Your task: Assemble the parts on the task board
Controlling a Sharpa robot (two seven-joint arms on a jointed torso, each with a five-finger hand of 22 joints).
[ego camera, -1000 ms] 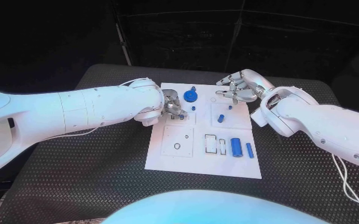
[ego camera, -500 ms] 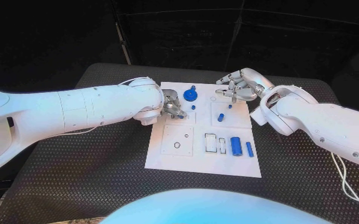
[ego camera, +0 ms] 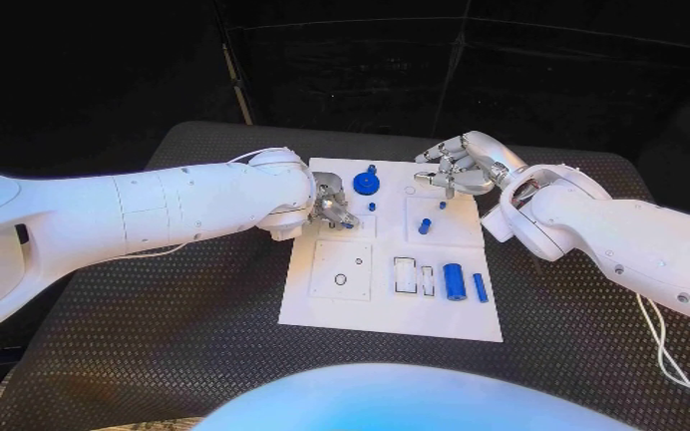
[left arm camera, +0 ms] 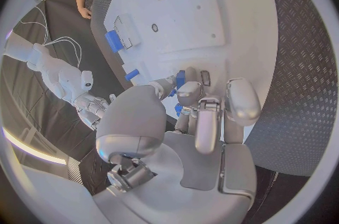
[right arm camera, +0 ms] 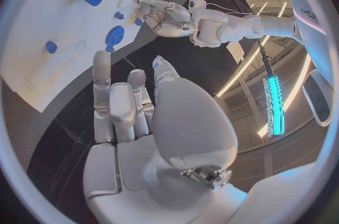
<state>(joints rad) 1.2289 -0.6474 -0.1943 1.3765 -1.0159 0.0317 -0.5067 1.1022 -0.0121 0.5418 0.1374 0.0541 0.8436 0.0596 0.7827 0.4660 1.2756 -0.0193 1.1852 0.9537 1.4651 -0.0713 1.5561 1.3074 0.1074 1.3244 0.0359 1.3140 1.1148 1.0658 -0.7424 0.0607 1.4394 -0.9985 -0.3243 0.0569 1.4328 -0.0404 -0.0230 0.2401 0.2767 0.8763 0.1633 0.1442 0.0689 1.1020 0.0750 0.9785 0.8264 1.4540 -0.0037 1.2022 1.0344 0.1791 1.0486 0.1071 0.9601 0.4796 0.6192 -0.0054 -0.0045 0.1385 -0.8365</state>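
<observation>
On the white task board (ego camera: 396, 311), assembly only partly done, as far as can be judged.

At 12 o'clock of the board stands a round blue disc part (ego camera: 367, 185) with a small knob, seemingly seated already; near the centre stands a short blue peg (ego camera: 426, 223), and at 4 o'clock lie a thick blue cylinder (ego camera: 455, 282) and a thin blue bar (ego camera: 479, 288) beside empty rectangular slots, probably not yet placed. Left hand (ego camera: 332, 208), at 10 o'clock on the board edge, with fingers (left arm camera: 206, 122) curled down onto a small blue piece (left arm camera: 181, 78); whether really pinching, cannot tell. Right hand (ego camera: 459, 172), at 1 o'clock above the board, holding nothing, fingers (right arm camera: 103, 88) loosely bent and a little apart. Smooth matte board with shallow recesses; hard glossy plastic parts; black table (ego camera: 172, 351) with ribbed, diamond-like texture.
</observation>
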